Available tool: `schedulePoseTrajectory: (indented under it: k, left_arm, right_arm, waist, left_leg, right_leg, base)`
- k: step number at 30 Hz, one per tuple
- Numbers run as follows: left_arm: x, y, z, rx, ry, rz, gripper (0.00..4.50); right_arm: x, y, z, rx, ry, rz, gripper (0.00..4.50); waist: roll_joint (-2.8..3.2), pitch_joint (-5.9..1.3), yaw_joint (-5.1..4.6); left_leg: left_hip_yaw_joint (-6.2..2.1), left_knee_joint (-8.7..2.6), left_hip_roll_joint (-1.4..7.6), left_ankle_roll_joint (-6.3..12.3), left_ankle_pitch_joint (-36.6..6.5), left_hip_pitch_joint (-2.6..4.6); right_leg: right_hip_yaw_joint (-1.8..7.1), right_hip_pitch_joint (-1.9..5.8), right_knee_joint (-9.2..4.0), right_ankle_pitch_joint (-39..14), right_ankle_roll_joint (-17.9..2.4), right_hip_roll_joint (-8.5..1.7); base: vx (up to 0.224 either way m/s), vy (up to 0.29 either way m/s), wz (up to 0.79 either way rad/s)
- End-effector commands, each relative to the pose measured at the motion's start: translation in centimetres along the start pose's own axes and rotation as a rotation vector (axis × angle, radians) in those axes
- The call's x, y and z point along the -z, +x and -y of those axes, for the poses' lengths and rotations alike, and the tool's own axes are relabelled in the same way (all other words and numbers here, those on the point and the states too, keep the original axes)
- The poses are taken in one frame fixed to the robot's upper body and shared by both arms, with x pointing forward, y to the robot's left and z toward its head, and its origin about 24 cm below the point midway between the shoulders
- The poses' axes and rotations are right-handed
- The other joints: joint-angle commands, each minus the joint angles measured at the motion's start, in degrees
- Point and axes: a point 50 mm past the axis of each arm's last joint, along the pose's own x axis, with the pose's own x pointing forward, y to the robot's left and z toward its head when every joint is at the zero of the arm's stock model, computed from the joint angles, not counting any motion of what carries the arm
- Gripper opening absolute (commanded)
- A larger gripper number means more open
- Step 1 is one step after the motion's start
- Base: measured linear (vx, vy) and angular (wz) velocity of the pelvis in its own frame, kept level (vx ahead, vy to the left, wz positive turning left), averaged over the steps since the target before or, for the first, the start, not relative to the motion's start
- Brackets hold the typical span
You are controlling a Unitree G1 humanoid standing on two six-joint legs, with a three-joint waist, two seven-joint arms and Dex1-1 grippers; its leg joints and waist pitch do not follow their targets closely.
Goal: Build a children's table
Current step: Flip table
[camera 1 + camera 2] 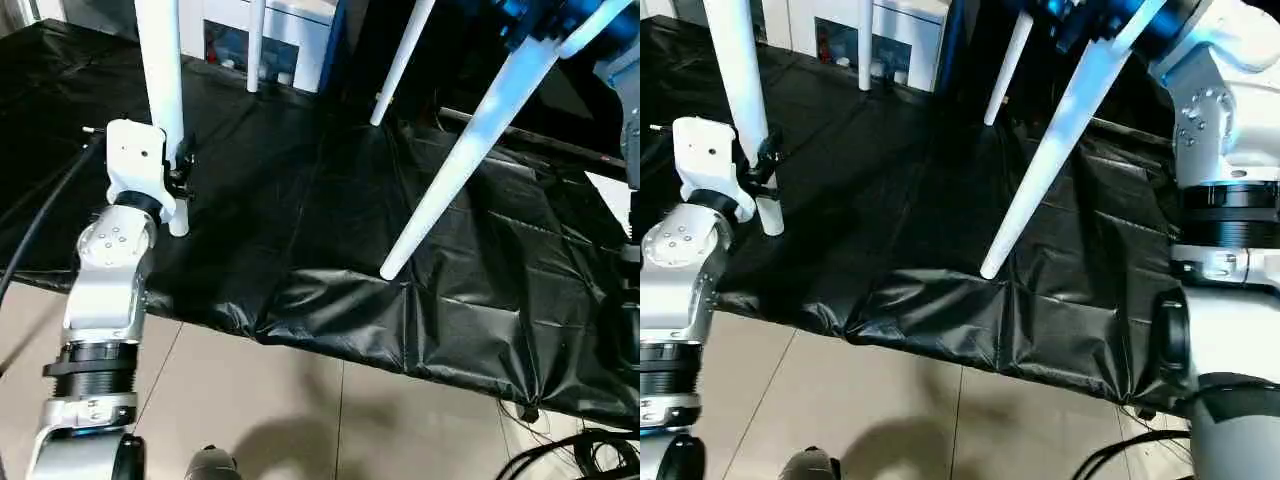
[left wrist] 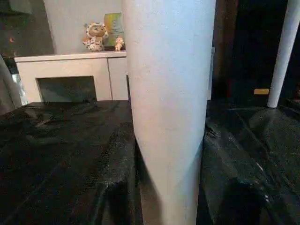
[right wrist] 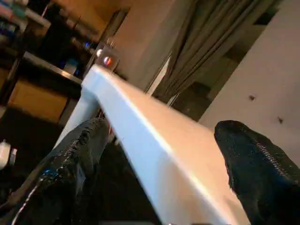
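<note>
A crinkled black plastic sheet [image 1: 330, 250] covers the middle of the floor, its near edge folded and wrinkled. Beyond that edge lie pale beige floor tiles [image 1: 300, 420] with thin dark joints, glossy enough to catch soft shadows. Black cables [image 1: 575, 455] curl on the tiles by the sheet's near right corner. At the far side stands a white cabinet [image 2: 70, 77] with a dark recess in its front. On its top sit a small plush toy [image 2: 96, 36] and a colourful card [image 2: 114, 28], against a plain light wall [image 2: 75, 23]. Grey-brown curtains [image 3: 211, 51] hang beside another pale wall.
</note>
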Motion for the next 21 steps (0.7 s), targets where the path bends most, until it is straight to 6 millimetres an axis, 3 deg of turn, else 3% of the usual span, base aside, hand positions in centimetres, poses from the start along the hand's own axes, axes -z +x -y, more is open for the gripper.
schedulePoseTrajectory:
  k: [1, 4, 6, 8, 11, 14, 15, 16, 17, 18, 19, 20, 21]
  left_arm:
    - [-0.7, -0.2, 0.1, 0.023, 0.024, 0.035, 2.34]
    - [-0.9, -0.6, -0.3, 0.019, 0.008, 0.047, 2.43]
    - [-1.5, -1.4, -1.0, 0.006, -0.035, 0.084, 2.77]
    - [-1.9, -1.9, -1.3, 0.013, -0.064, 0.113, 2.80]
    - [-2.8, -3.5, -2.6, 0.011, -0.054, 0.212, 3.19]
    - [-3.2, -4.2, -2.9, 0.020, -0.066, 0.254, 3.19]
    - [-3.5, -4.7, -2.7, 0.049, -0.106, 0.269, 3.19]
    - [-3.7, -5.2, -2.5, 0.080, -0.143, 0.273, 3.19]
    - [-3.7, -5.6, -2.3, 0.100, -0.165, 0.274, 3.19]
    - [-3.3, -6.1, -1.7, 0.122, -0.176, 0.241, 3.19]
    - [-3.0, -6.5, -1.1, 0.134, -0.180, 0.215, 3.19]
    - [-3.0, -6.5, -1.1, 0.134, -0.180, 0.215, 3.19]
    - [-2.9, -6.6, -1.0, 0.135, -0.182, 0.209, 3.19]
  right_arm:
    - [-1.2, -0.3, 0.3, 0.029, 0.029, 0.061, 4.12]
    - [-1.5, -0.5, 0.2, 0.032, 0.071, 0.097, 4.12]
    - [-1.5, -0.9, -0.3, 0.034, 0.128, 0.141, 4.12]
    - [-1.3, -1.2, -0.7, 0.040, 0.154, 0.162, 4.12]
    - [-1.0, -1.7, -2.0, 0.075, 0.240, 0.230, 4.12]
    - [-0.7, -2.0, -2.8, 0.076, 0.275, 0.234, 4.12]
    - [-0.1, -2.2, -3.6, 0.069, 0.292, 0.199, 4.12]
    - [0.6, -2.5, -4.4, 0.061, 0.310, 0.161, 4.12]
    - [1.1, -2.7, -5.0, 0.055, 0.322, 0.137, 4.12]
    - [2.1, -3.2, -6.0, 0.064, 0.346, 0.087, 4.12]
    - [3.1, -3.6, -6.8, 0.078, 0.369, 0.042, 4.12]
    - [3.1, -3.6, -6.8, 0.078, 0.369, 0.042, 4.12]
    - [3.4, -3.7, -7.0, 0.082, 0.374, 0.032, 4.12]
  waist:
    - [2.42, -4.24, -0.58]
    - [2.37, -4.32, -0.66]
    - [2.95, -4.27, -0.49]
    - [2.75, -4.30, -0.46]
    - [3.15, -4.21, -0.29]
    - [3.02, -4.32, -0.40]
    - [3.80, -4.06, -0.27]
    - [4.07, -3.86, -0.07]
    - [3.73, -3.92, -0.09]
    - [4.96, -3.62, 0.15]
    - [4.23, -3.36, -0.04]
    - [4.27, -3.08, -0.03]
    - [4.17, -2.97, -0.30]
  left_leg:
    - [-0.43, -4.31, 1.39, -5.62, -16.2, 3.16]
    - [-0.43, -4.28, 1.42, -5.64, -15.4, 3.09]
    - [-0.44, -4.36, 1.43, -5.96, -14.7, 3.06]
    - [-0.36, -4.34, 1.32, -6.09, -14.5, 3.12]
    - [-0.39, -4.55, 1.33, -6.19, -15.0, 3.14]
    - [-0.44, -4.66, 1.29, -6.44, -16.6, 3.31]
    - [-0.50, -4.78, 1.29, -7.27, -18.2, 3.42]
    - [-0.52, -4.93, 1.34, -7.76, -20.1, 3.63]
    - [-0.58, -4.97, 1.41, -7.77, -20.4, 3.56]
    - [-0.78, -5.27, 1.34, -8.24, -22.7, 3.60]
    - [-0.78, -5.48, 1.35, -8.24, -24.2, 3.53]
    - [-0.84, -5.56, 1.28, -8.20, -26.7, 3.69]
    - [-0.99, -5.23, 1.00, -8.31, -31.5, 4.31]
  right_leg:
    - [1.54, 1.23, -3.96, -6.5, -8.2, -3.60]
    - [1.52, 1.34, -3.75, -5.5, -8.2, -3.64]
    - [1.52, 1.43, -3.56, -3.6, -8.5, -3.60]
    - [1.51, 1.50, -3.58, -3.3, -8.4, -3.58]
    - [1.56, 1.37, -3.79, -3.5, -8.0, -3.60]
    - [1.44, 1.29, -3.83, -5.7, -7.1, -3.45]
    - [1.51, 0.99, -3.97, -7.6, -6.9, -3.47]
    - [1.52, 0.69, -4.19, -9.2, -6.6, -3.44]
    - [1.51, 0.92, -4.22, -9.4, -6.6, -3.52]
    - [1.55, 0.62, -4.35, -11.4, -6.3, -3.54]
    - [1.58, 0.65, -4.73, -13.5, -5.9, -3.52]
    - [1.64, 0.47, -5.25, -16.8, -5.6, -3.59]
    - [1.64, -0.05, -6.11, -24.6, -4.6, -3.89]
  base:
    - [0.000, 0.000, 0.00]
    - [0.000, 0.000, 0.00]
    - [0.000, 0.000, 0.00]
    - [0.000, 0.000, 0.00]
    - [0.000, 0.000, 0.00]
    - [0.000, 0.000, 0.00]
    - [0.000, 0.000, 0.00]
    - [0.000, 0.000, 0.00]
    - [0.000, 0.000, 0.00]
    - [0.000, 0.000, 0.00]
    - [0.000, 0.000, 0.00]
    - [0.000, 0.000, 0.00]
    - [0.000, 0.000, 0.00]
